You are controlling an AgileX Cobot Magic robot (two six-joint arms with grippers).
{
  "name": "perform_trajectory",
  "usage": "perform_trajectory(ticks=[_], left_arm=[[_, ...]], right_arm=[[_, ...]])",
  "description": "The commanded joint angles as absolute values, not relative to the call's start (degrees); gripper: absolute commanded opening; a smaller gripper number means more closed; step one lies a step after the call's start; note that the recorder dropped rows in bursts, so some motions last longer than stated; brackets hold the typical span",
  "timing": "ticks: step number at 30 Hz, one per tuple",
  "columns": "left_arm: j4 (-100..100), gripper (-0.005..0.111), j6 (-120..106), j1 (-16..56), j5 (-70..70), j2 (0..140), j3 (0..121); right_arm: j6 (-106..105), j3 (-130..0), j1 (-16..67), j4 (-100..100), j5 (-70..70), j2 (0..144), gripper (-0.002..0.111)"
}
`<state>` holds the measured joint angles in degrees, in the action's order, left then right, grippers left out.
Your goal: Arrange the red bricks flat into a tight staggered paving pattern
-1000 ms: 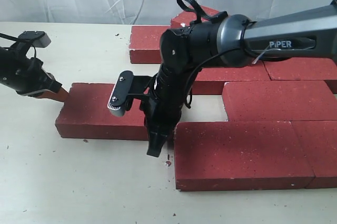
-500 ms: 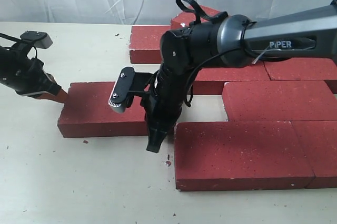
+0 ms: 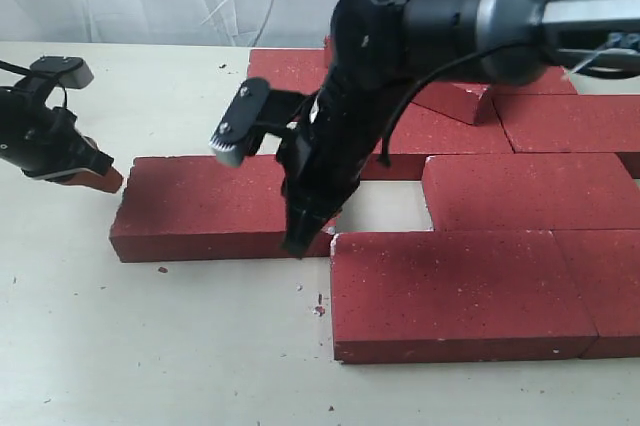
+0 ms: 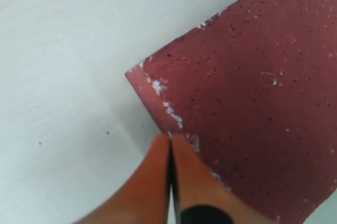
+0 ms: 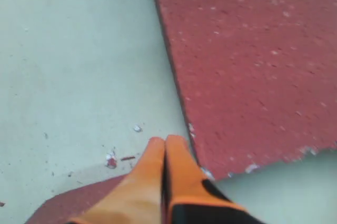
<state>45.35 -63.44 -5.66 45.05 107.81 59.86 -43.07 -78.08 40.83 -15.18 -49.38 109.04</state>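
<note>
Nearest, on the right, the laid bricks (image 3: 450, 291) lie flat, end to end. Just past their left corner the right gripper (image 3: 299, 242), pinched shut and empty, points down at the loose brick (image 3: 195, 208), lifting away from that end. At this brick's far-left corner the left gripper (image 3: 104, 179), also closed on nothing, sits like a pusher, likely to slide the brick right toward the second-row brick (image 3: 530, 191). Farthest, a tilted brick (image 3: 452, 99) rests on others.
</note>
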Motion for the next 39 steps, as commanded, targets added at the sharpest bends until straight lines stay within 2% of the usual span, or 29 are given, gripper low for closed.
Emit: perform_trajectory(ticks=[1, 6, 11, 24, 39], left_arm=[[44.5, 0.0, -60.4, -8.7, 43.9, 105.7, 60.2], [45.3, 0.0, -55.3, -9.6, 35.5, 105.7, 58.9], [46.9, 0.0, -55.6, -7.7, 34.9, 107.6, 58.6], [47.2, 0.0, -55.7, -1.0, 32.8, 110.7, 60.0], [48.3, 0.0, -56.0, 2.0, 30.9, 110.7, 60.0]], right_arm=[[-41.1, -75.1, 34.4, -14.8, -46.9, 105.1, -0.001], [-37.5, -72.8, 26.2, -16.8, -41.1, 104.8, -0.001], [-37.4, -72.8, 23.5, -17.0, -40.3, 105.9, -0.001], [-37.4, -72.8, 23.3, -15.0, -39.3, 106.0, -0.001], [-37.4, -72.8, 23.3, -16.0, -38.7, 106.7, -0.001]])
